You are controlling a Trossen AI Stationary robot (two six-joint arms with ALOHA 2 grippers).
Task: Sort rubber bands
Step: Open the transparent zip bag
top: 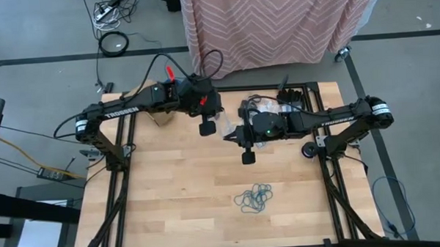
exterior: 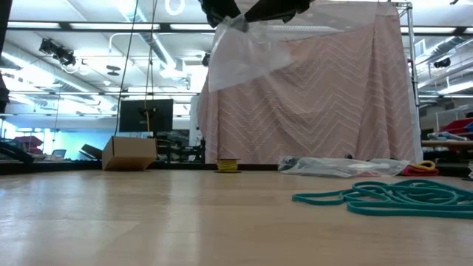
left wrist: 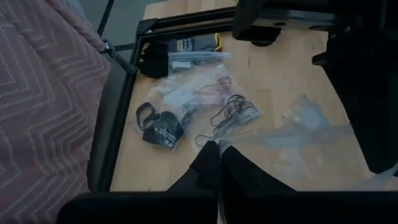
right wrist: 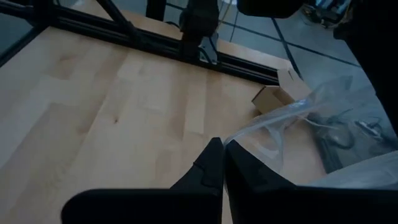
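Although both arms hang over the far half of the table (top: 171, 191), the overhead picture shows their fingertips only small beside the wrist housings, so the wrist cameras show the grips best. Seen from its own wrist, the left gripper (left wrist: 219, 152) is pinched shut on the edge of a clear plastic bag (left wrist: 305, 127), and the right gripper (right wrist: 222, 152) is likewise closed on that bag's corner. At table height the bag hangs crumpled between the arms, its top cut off. Past the left fingertips lie other bags (left wrist: 186, 93) with a dark tangle of black bands (left wrist: 233, 115); their count is unclear. Well on the near side of both grippers sits a loose heap of teal rubber bands (top: 256, 199), which neither wrist camera catches.
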